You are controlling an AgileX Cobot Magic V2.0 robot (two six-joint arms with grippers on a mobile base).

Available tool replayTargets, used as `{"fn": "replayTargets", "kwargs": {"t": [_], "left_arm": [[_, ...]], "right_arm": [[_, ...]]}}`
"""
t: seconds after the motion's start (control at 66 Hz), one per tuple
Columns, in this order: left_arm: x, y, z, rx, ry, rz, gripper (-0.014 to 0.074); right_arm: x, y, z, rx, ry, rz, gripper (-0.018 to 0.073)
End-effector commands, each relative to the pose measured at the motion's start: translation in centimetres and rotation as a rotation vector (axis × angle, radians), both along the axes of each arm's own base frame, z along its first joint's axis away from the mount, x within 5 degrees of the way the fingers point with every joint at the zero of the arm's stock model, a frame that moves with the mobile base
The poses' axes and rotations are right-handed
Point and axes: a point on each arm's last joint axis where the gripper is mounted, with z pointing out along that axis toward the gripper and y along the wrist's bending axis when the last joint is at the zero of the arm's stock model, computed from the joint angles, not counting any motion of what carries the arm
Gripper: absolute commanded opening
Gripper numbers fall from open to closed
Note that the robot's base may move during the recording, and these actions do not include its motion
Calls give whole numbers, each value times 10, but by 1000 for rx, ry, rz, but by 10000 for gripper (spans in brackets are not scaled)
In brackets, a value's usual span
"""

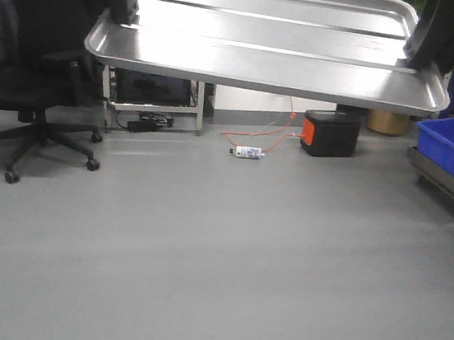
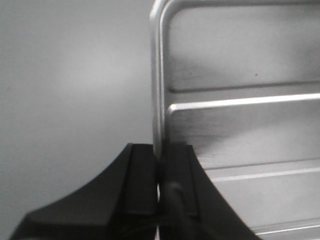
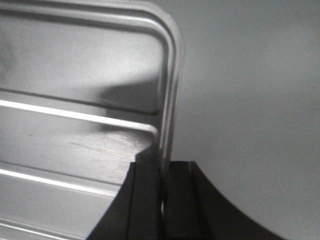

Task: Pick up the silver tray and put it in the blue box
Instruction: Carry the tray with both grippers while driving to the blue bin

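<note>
Tray: shiny bright silver rectangular metal tray [image 1: 266, 54], brushed sheen, two pale raised ridges striping its floor, white glare on the rim.
Left gripper: matte black left gripper [image 2: 160, 187] against the tray's silver edge.
Right gripper: matte black right gripper [image 3: 162, 192], likewise.
Floor: plain smooth grey floor [image 1: 216, 260] below the tray, faint pale reflections.
Chair: black wheeled office chair [image 1: 32, 71] left of the tray.
Case: black box-shaped case with an orange side [image 1: 331, 133] below the tray.
Cable: thin orange cable [image 1: 256, 134] below the tray.

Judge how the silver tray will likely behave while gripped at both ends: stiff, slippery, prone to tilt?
Probably stiff: the silver tray spans level between the left gripper and right gripper without sag. Its polished rim looks slippery, and each grip pinches only a thin edge, so it may pivot.
</note>
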Motion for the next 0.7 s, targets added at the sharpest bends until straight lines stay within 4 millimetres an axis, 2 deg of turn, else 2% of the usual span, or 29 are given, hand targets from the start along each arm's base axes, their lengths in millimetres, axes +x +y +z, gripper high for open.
{"fn": "replayTargets", "kwargs": {"t": [0.0,0.681], "left_arm": [[-5,7,19,-3,-69,-11,-105],[-5,7,19,-10,-66,-12,-105]], "right_arm": [[1,-5,24,1,-127,1,58],[1,-5,23,-2,-119,1,58]]}}
